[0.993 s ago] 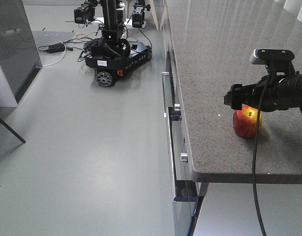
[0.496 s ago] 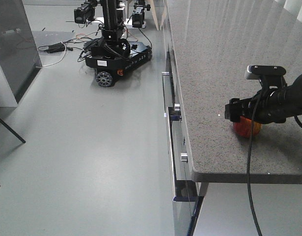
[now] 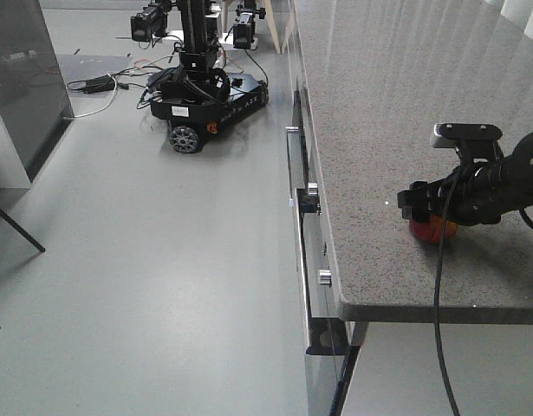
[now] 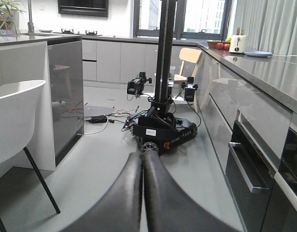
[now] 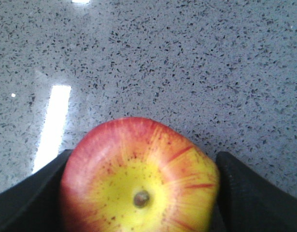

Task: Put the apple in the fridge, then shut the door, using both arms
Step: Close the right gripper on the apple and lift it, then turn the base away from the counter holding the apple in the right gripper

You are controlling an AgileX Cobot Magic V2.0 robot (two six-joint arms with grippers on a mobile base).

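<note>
Apple [image 5: 138, 179]: likely firm, slick, bruisable | right end effector [image 5: 141, 193] spread astride it; grip widest girth | left end effector [image 4: 142, 193] pressed together

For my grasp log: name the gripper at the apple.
The right gripper, fingers flanking the apple on the counter; the left gripper hangs shut, empty.

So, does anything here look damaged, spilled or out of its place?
Nothing serious stands out. The apple sits whole, stem up, on the speckled counter between the fingers of the right gripper. The only untidy thing is loose cables lying on the floor beside the black wheeled robot.
</note>
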